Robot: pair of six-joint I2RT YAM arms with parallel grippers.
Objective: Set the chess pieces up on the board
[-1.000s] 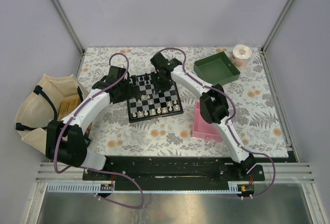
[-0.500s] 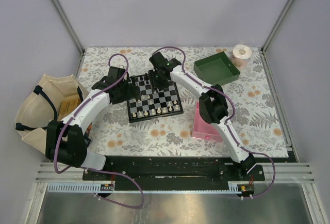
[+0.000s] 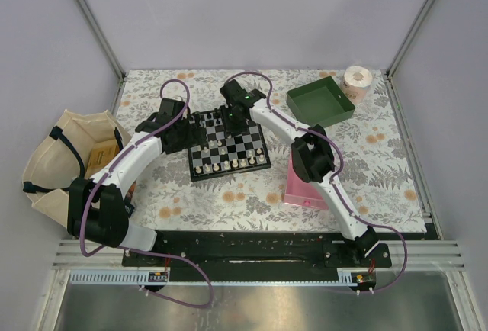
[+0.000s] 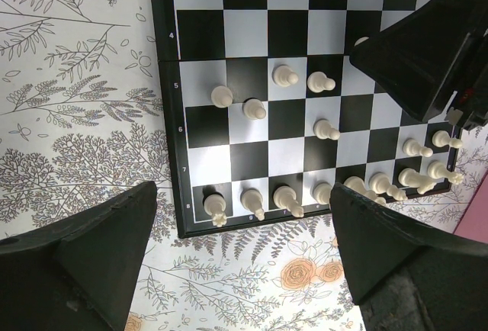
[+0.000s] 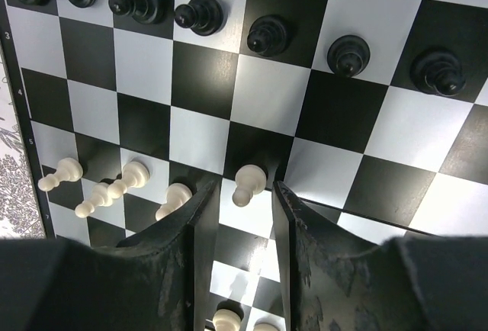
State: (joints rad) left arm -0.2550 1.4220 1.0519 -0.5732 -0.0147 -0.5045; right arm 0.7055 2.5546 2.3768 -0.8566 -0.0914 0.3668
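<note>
The right tool (image 5: 242, 194) has its fingers part-way apart with a white pawn (image 5: 248, 181) standing right between them; a sliver of gap shows on each side, so it looks like straddling, not pinching yet. That pawn sits around the middle of the board (image 5: 198, 140); a few stray pawns (image 5: 114, 186) stand near on its left, and the black pieces (image 5: 267, 37) line the far side, well apart from the fingers. The left tool (image 4: 242, 194) hangs wide apart, holding nothing, over the board's near left corner above the white back row (image 4: 286, 200); the row just behind that has only a few pawns in it, so white's side looks maybe half sorted. The board lies on the floral tabletop (image 3: 381, 163), with the pink tray (image 3: 299, 186) just beside its right edge.

Probably the way to nail this step: centre the fingers on the pawn; drop low enough to catch the body rather than the round head; squeeze gently so it doesn't squirt out; lift straight up before going sideways; then set it mid-square in a free spot of that second near row; a skewed approach could tip the neighbours.
</note>
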